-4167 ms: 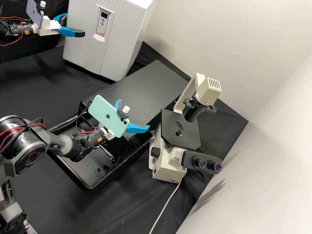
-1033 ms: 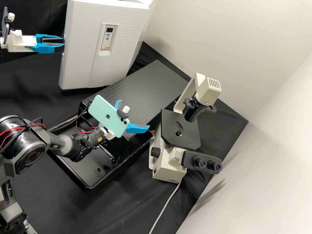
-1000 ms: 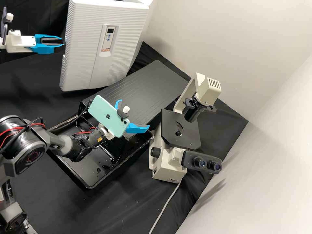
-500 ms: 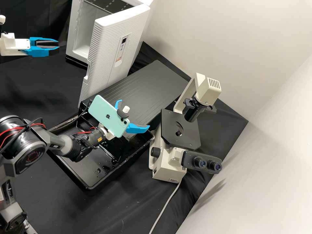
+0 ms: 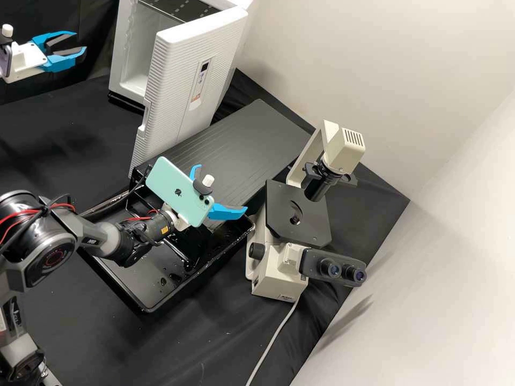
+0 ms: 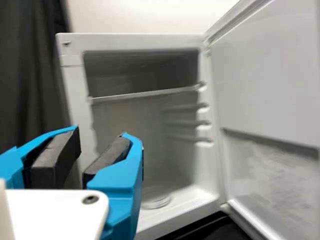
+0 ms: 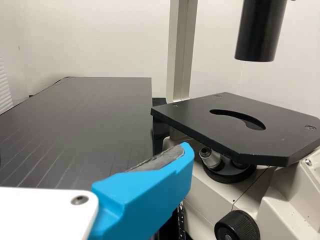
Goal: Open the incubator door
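The left claw [image 5: 80, 41] is released, its fingers parted with nothing between them, well apart from the incubator [image 5: 124, 80]. Since the door [image 5: 177, 91] already stands wide, the step in hand is, I judge, a clean withdrawal: draw the left claw straight back, keep its tips out of the door's sweep, and don't nudge the door shut. If more width is needed, push gently near its free edge, not by the hinge. The right claw [image 5: 221, 187], also released with its fingers spread, is beside the microscope [image 5: 279, 268] and best left idle.

The incubator stands beyond the left claw's tips, a pale cabinet with a shelf [image 6: 145, 94] across its upper part and what seems to be a round, pale thing [image 6: 156, 201] low inside. Farther right of that claw, the door angles out, white and finely ribbed outside with a small control panel [image 5: 201, 80].
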Motion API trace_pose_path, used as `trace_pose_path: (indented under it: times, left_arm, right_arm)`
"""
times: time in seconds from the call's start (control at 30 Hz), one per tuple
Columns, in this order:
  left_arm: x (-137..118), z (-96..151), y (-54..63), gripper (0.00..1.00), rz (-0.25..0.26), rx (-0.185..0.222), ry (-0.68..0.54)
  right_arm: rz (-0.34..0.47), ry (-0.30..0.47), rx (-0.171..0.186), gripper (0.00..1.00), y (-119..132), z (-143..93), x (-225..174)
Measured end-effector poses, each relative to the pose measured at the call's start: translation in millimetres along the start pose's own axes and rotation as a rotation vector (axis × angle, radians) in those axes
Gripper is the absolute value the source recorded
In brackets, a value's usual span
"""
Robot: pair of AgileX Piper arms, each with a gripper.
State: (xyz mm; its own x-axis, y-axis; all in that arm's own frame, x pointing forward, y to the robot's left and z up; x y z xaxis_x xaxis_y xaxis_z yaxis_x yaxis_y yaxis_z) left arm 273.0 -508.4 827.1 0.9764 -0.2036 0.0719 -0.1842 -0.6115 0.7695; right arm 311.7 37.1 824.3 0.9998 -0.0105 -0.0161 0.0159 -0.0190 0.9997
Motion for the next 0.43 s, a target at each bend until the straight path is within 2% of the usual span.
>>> trace_pose_path:
  times: [0.07, 0.2, 0.33, 0.43]
  left_arm:
    - [-1.3, -0.3, -1.3, 1.00, -0.004, 0.018, 0.019]
    - [-4.0, -1.5, -8.0, 1.00, 0.005, 0.022, 0.024]
    - [-5.0, -4.3, -14.1, 1.00, -0.004, 0.013, 0.033]
    - [-4.3, -5.2, -17.2, 1.00, -0.013, -0.011, 0.037]
  right_arm:
    - [0.000, 0.000, 0.000, 1.00, 0.0, 0.0, 0.0]
    - [0.000, 0.000, 0.000, 1.00, 0.0, 0.0, 0.0]
    - [0.000, 0.000, 0.000, 1.00, 0.0, 0.0, 0.0]
    - [0.000, 0.000, 0.000, 1.00, 0.0, 0.0, 0.0]
